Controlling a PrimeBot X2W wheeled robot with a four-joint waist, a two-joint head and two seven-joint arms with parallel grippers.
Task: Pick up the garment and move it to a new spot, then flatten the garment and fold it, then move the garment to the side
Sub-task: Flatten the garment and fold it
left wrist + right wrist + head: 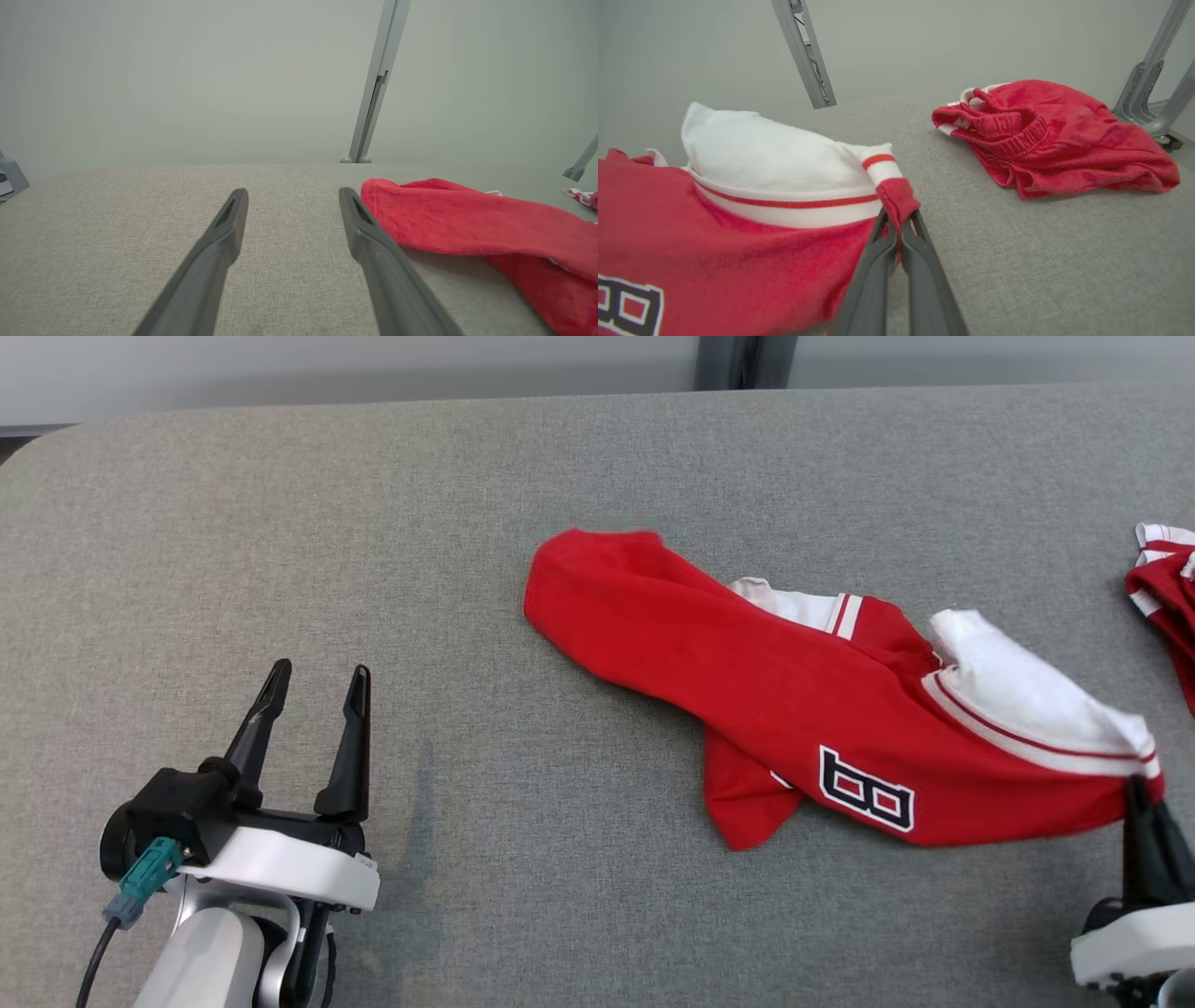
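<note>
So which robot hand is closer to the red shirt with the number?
Right. The right gripper is shut on the red shirt at its edge; the left gripper sits open, apart, to its left.

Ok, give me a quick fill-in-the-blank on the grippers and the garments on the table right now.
The right gripper is ____ on the red jersey at its corner. The left gripper stands ____, apart from the jersey. A second red garment lies beyond the jersey, on the robot's ____ side.
Missing: shut; open; right.
</note>
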